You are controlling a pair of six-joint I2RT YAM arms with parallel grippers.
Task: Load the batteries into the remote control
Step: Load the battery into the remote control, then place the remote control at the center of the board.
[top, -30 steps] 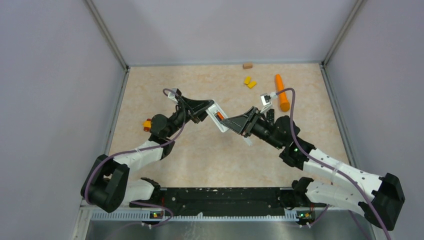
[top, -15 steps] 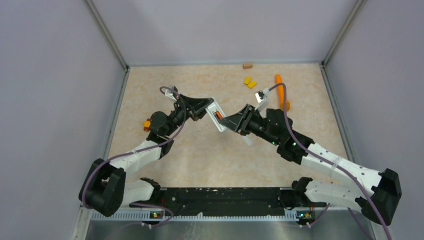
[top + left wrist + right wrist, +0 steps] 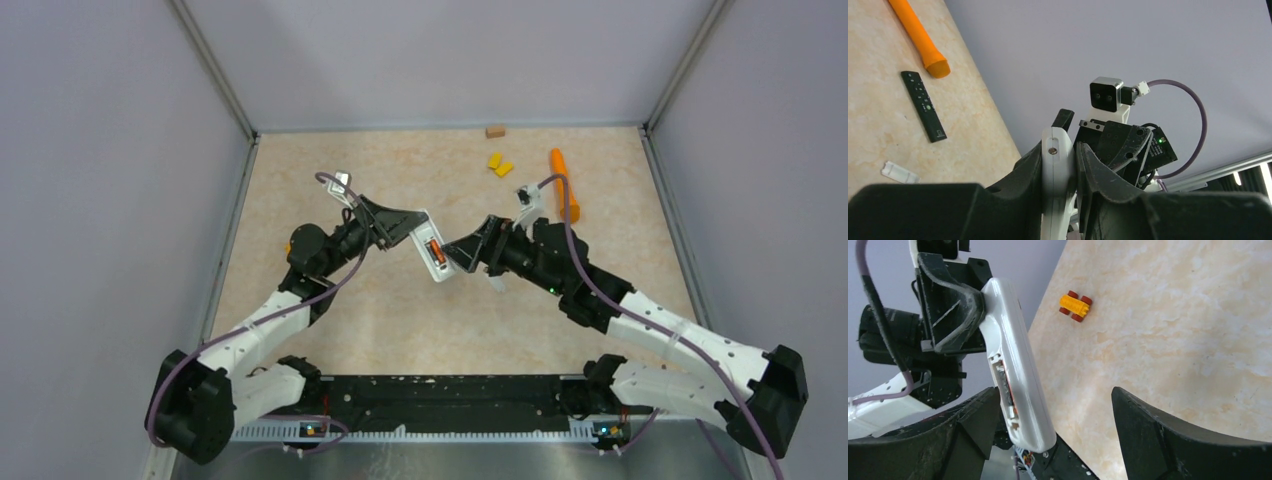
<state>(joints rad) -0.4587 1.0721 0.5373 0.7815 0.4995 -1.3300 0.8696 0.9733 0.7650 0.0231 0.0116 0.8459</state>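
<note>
One remote (image 3: 1022, 365), pinched between left jaws

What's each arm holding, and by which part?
The left gripper clamps the white remote by the end opposite its battery bay; the right gripper is open, holding nothing.

Raised white remote (image 3: 1018, 365), orange battery (image 3: 436, 252) seemingly inside

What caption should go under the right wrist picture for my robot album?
The left gripper holds up the white remote, battery slot open, between the jaws of the open right gripper.
</note>
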